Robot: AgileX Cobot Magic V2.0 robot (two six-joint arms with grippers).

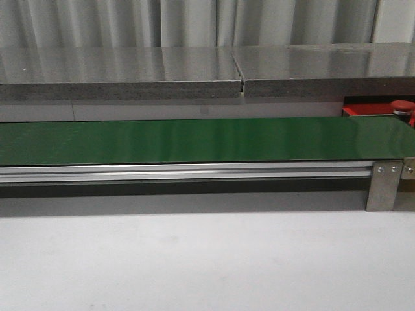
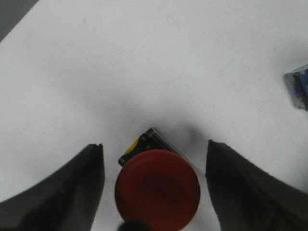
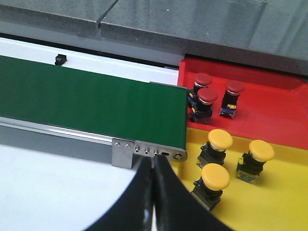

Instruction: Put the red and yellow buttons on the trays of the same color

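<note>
Here we see the left gripper point(image 2: 155, 192) spread apart around a red button point(image 2: 157, 189); the right gripper point(image 3: 154, 202), pressed together, seemingly empty, hangs near the conveyor point(image 3: 91, 103).

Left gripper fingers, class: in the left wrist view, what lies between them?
A red button on the white table, in the open gap of the left gripper, touching neither finger.
</note>
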